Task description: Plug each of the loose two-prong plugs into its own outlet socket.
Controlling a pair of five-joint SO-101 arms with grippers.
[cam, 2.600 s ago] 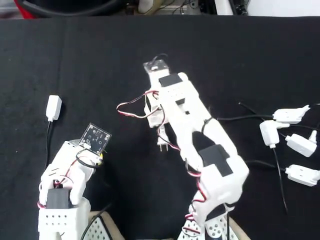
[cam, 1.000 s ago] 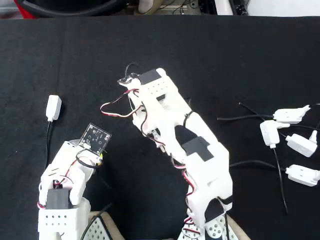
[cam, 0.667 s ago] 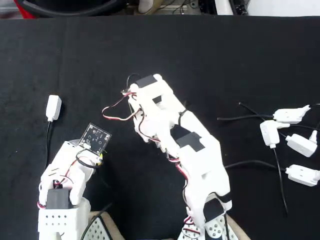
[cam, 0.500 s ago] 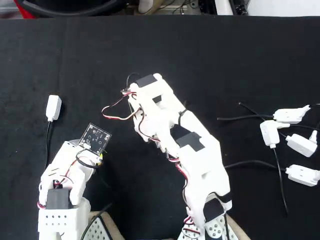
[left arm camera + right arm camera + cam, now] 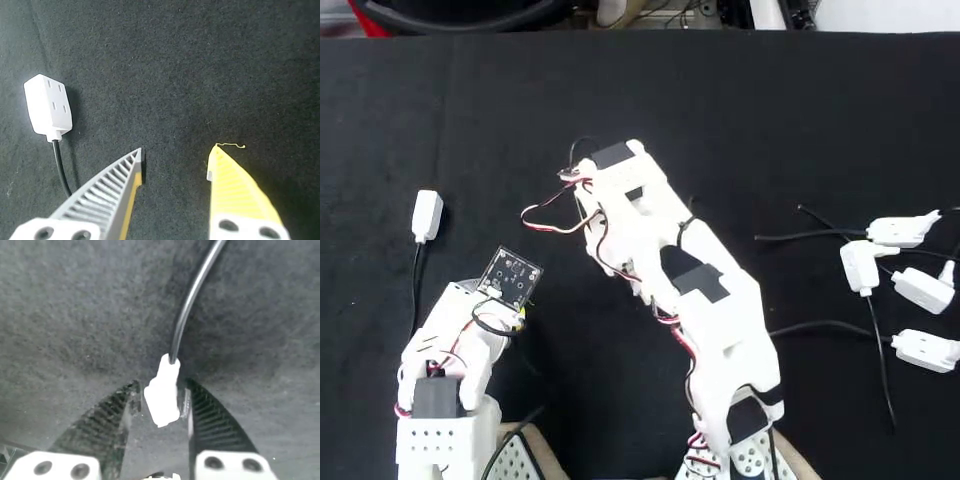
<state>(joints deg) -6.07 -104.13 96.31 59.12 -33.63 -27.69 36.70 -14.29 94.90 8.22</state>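
Poised to grip a white two-prong plug (image 5: 162, 397) by its body, the right claw (image 5: 161, 385) hangs over the middle of the counter (image 5: 800, 120), while the left claw (image 5: 177, 148) stands wide near an outlet socket (image 5: 48, 107)

Black cloth-covered table (image 5: 800, 120). At left, lying flat and slots facing right: white outlet socket (image 5: 426, 215), black cord (image 5: 417, 275) trailing toward the near edge. At far right, close together: four white plug and socket bodies (image 5: 861, 266), thin black cables (image 5: 825, 328) across the cloth.
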